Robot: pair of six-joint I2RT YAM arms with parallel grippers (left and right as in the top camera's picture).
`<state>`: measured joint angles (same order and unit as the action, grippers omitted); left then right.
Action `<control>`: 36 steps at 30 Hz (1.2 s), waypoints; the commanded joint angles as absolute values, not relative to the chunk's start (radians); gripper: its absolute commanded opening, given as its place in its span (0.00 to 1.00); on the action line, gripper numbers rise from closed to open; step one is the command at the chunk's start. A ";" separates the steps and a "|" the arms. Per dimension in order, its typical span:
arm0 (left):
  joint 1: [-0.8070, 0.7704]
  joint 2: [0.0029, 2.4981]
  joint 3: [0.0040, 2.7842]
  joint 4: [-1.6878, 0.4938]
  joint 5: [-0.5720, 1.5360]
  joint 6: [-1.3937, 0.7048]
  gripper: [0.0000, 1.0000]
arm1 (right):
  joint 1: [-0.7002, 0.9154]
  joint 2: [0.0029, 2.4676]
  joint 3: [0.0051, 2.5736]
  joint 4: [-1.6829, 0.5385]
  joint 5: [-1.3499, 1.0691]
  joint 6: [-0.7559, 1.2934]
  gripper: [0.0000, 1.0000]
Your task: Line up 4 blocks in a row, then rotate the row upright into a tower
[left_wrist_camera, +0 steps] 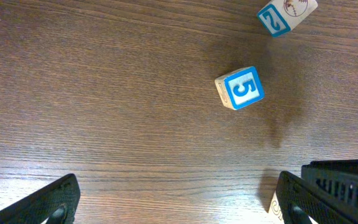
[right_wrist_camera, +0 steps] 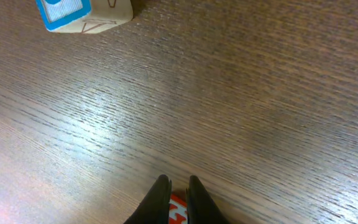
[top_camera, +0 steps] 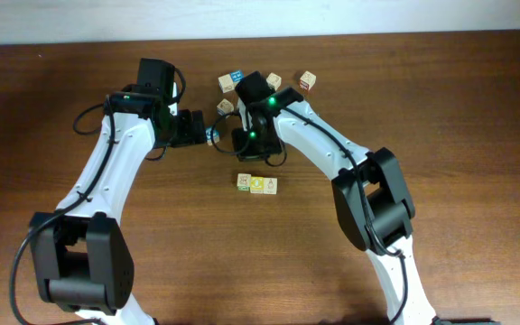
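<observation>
My right gripper (right_wrist_camera: 179, 182) is shut, its tips pressed down on a red-printed block (right_wrist_camera: 178, 213) that shows only through the thin slit between them. From overhead, that gripper (top_camera: 244, 144) hides the red block. My left gripper (left_wrist_camera: 176, 182) is open over bare wood and holds nothing. From overhead it (top_camera: 200, 127) sits just left of the right one. Ahead of it lies a cube with a blue 5 (left_wrist_camera: 240, 88). Three pale blocks (top_camera: 258, 184) form a row nearer the front.
A blue-and-cream block (left_wrist_camera: 284, 14) lies beyond the blue 5 cube. More cubes sit at the back (top_camera: 231, 81), (top_camera: 273, 81), (top_camera: 307, 81), (top_camera: 225, 106). A pale block edge (left_wrist_camera: 274, 208) shows beside my left gripper's right finger. A blue-topped block (right_wrist_camera: 73, 12) lies far ahead of the right gripper.
</observation>
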<state>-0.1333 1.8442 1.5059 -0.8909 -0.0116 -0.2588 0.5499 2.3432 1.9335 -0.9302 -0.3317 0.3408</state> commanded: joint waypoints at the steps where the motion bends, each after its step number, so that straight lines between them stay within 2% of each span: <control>1: -0.136 1.857 1.519 -0.892 -0.007 -0.265 0.99 | 0.564 2.320 1.925 -0.926 -0.301 0.345 0.12; 14: -0.136 1.857 1.519 -0.892 -0.007 -0.265 0.99 | 0.591 2.344 1.924 -0.957 -0.291 0.349 0.11; 18: -0.136 1.857 1.519 -0.892 -0.007 -0.265 0.99 | 0.596 2.344 1.924 -0.989 -0.291 0.353 0.07; 30: -0.136 1.857 1.519 -0.892 -0.007 -0.265 0.99 | 0.609 2.344 1.924 -1.010 -0.290 0.353 0.07; 32: -0.136 1.857 1.519 -0.892 -0.007 -0.265 0.99 | 0.606 2.344 1.926 -0.991 -0.282 0.352 0.09; 33: -0.136 1.857 1.519 -0.892 -0.008 -0.265 0.99 | 0.598 2.340 1.941 -0.988 -0.278 0.352 0.17; 36: -0.136 1.857 1.519 -0.892 -0.007 -0.265 0.99 | 0.484 2.281 2.126 -1.123 -0.276 0.324 0.19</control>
